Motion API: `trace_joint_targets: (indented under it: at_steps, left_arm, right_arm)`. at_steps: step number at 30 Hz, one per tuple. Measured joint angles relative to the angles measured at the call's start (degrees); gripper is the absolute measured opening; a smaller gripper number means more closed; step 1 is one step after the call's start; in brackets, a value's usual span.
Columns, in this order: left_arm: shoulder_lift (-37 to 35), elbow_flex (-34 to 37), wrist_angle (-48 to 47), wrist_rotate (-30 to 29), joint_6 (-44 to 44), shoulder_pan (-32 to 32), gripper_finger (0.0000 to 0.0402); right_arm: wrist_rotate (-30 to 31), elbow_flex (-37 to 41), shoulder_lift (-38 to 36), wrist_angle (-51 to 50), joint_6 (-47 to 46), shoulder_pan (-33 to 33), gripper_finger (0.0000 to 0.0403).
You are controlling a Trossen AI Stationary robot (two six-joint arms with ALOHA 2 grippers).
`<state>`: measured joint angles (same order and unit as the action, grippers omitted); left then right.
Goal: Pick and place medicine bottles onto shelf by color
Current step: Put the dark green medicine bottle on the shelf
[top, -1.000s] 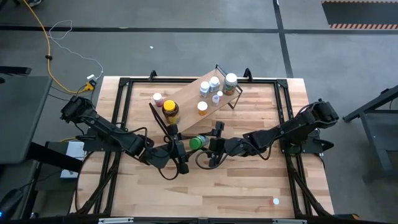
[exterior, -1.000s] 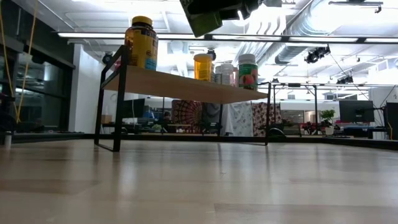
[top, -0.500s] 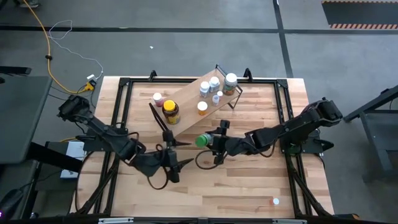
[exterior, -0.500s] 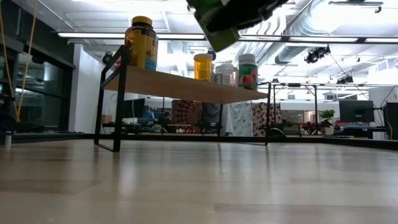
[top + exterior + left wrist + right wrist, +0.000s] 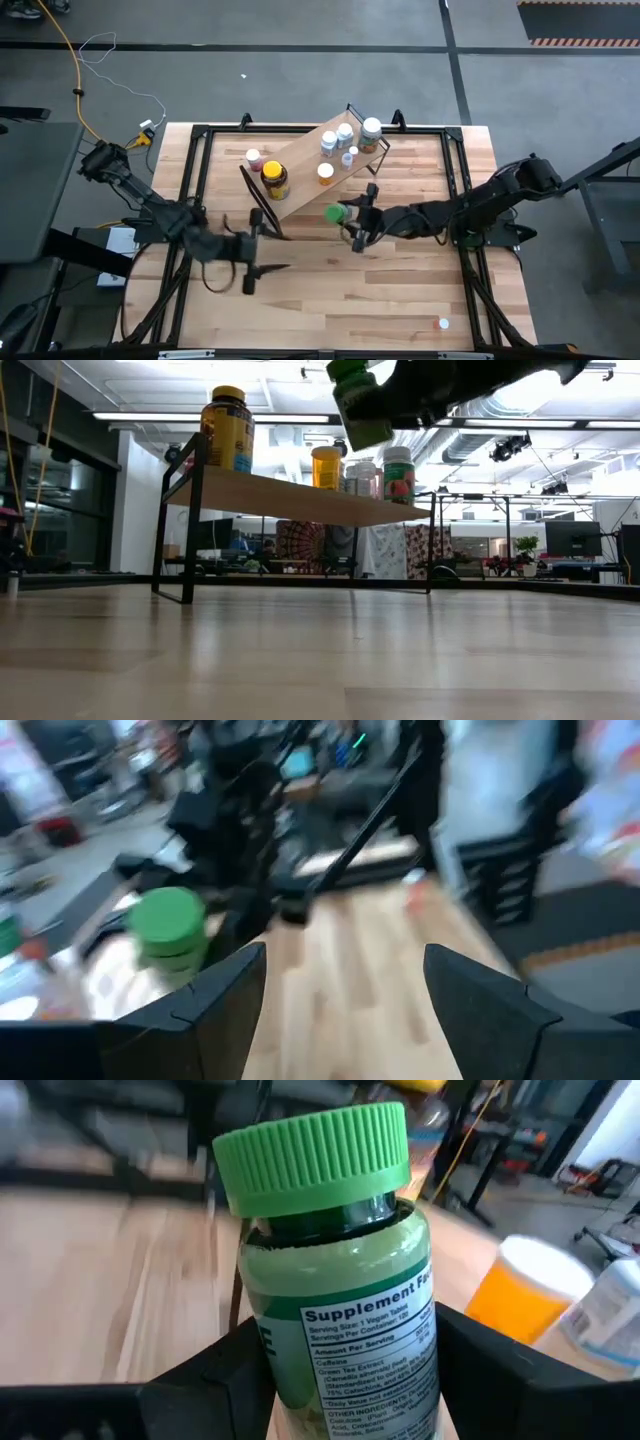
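Right gripper [image 5: 347, 214] fingers pinching the green bottle [image 5: 333, 212] aloft just beside the shelf [image 5: 318, 160], amber jar [image 5: 274, 178] and small bottles [image 5: 345, 137] on the board, left gripper [image 5: 252, 252] fingers spread, over the table [image 5: 400, 290].

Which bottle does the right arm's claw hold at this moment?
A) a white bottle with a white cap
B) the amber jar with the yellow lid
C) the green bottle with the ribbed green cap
C: the right claw is shut on the green bottle with the ribbed green cap, lifted clear of the table.
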<state>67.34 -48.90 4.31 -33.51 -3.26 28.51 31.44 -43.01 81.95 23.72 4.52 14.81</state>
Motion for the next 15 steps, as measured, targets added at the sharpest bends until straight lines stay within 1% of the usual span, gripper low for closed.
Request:
trace_joint_targets:
  at_steps: [4,7,11,15]
  left_arm:
    - [-7.19,6.42,7.81,11.41,-0.37,-2.61,0.0259]
    - [-11.75,10.62,13.1,16.08,-0.37,-3.68,0.0259]
    - [-16.3,14.02,18.14,17.43,0.02,-3.69,0.0258]
    - [-18.37,14.35,17.84,17.48,0.08,-3.68,0.0258]
  right_arm:
    - [-0.13,3.61,0.23,9.91,0.0,-2.55,0.0216]
    - [-0.11,5.44,0.5,15.3,-1.53,-4.43,0.0216]
    - [1.22,6.52,0.66,17.7,-4.65,-6.28,0.0216]
    - [1.34,6.5,2.15,18.14,-7.38,-7.3,0.0216]
